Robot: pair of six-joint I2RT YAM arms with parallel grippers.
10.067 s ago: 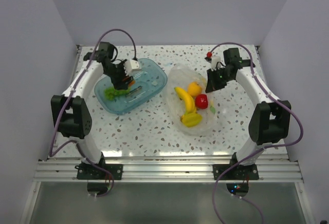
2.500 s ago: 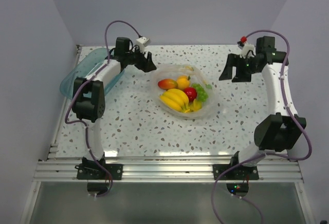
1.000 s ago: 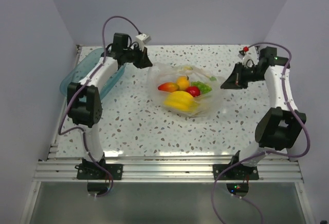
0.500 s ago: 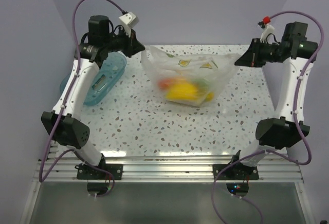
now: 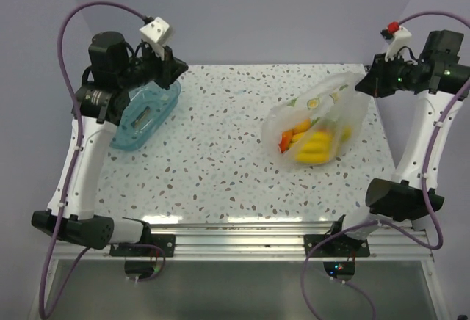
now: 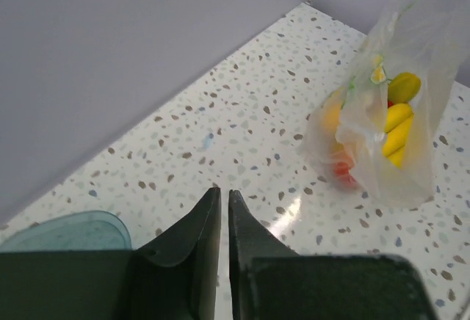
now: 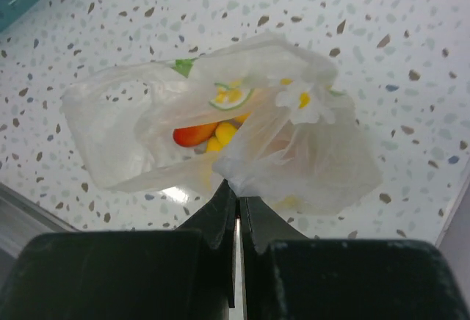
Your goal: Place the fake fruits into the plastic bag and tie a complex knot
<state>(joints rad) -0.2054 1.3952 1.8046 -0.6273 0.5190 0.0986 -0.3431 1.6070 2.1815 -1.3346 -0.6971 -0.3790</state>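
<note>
The clear plastic bag (image 5: 321, 123) hangs by one handle from my right gripper (image 5: 363, 85) over the table's right side. It holds the fake fruits: the yellow banana bunch (image 5: 317, 146) and an orange-red piece (image 5: 287, 141); the others are blurred by the plastic. In the right wrist view my gripper (image 7: 236, 186) is shut on the bunched bag handle, with the bag (image 7: 147, 129) and the orange-red piece (image 7: 194, 134) beyond it. My left gripper (image 5: 176, 78) is raised at the far left, shut and empty. In the left wrist view its tips (image 6: 220, 192) are together and the bag (image 6: 400, 92) hangs far off.
The teal translucent tray (image 5: 146, 115) lies at the far left under my left arm, its edge in the left wrist view (image 6: 66, 229). Grey walls enclose the speckled table (image 5: 220, 158) on three sides.
My left gripper has let go of the bag and pulled back up and left. The bag, stretched between both grippers before, has swung right and now hangs from the right gripper alone.
</note>
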